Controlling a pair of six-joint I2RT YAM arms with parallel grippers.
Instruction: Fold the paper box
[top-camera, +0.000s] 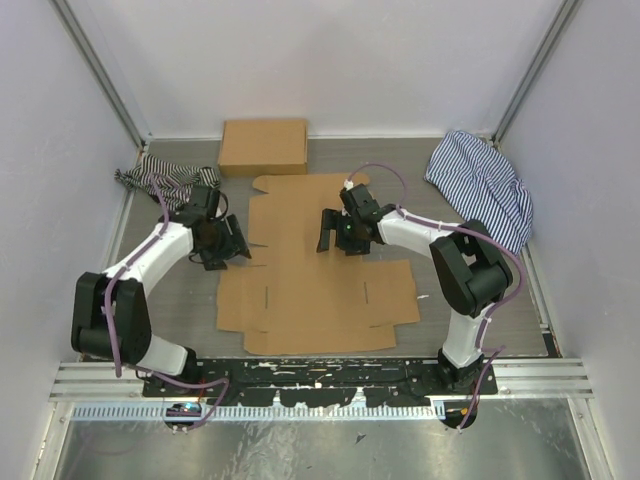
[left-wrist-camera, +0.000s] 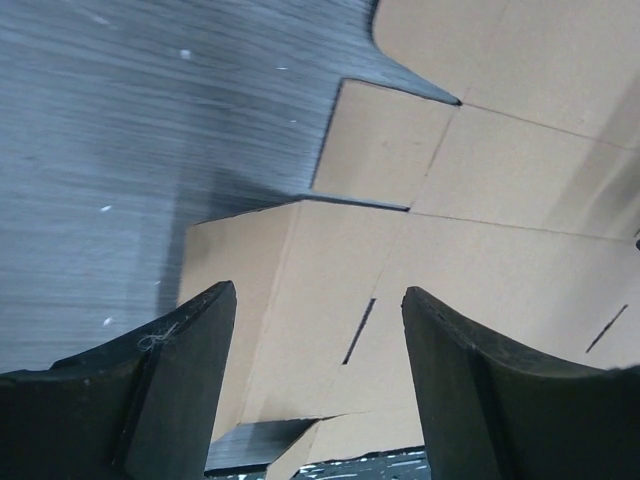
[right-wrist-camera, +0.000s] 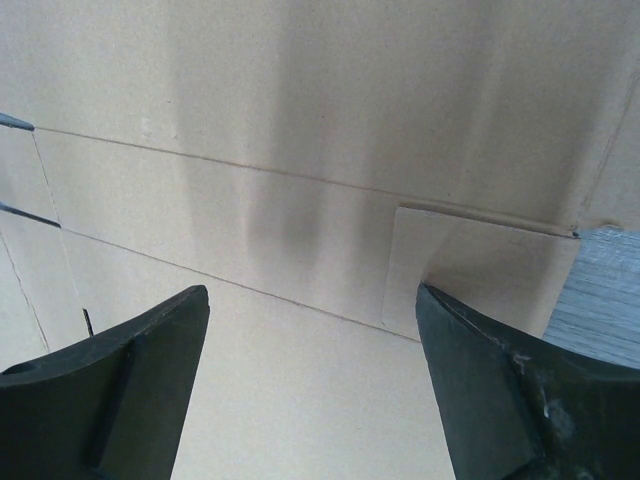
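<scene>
We found both claws wide open and empty: the left gripper (top-camera: 236, 246) over the flat paper box's (top-camera: 310, 285) left edge, the right gripper (top-camera: 333, 232) above its middle. Bare table (top-camera: 195, 295) lay beyond that left edge.

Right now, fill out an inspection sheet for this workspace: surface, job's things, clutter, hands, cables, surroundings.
Surface: grey table, streaked finish.
Job's things: paper box lies flat as an unfolded sheet, flaps and slits showing.
Clutter: closed cardboard box at the far edge; striped cloth far right; second striped cloth far left.
Hands: left hand open at the sheet's left edge; right hand open over the sheet; neither holds anything.
Cables: purple cables run along both arms.
Surroundings: white walls; metal rail at the near edge.
</scene>
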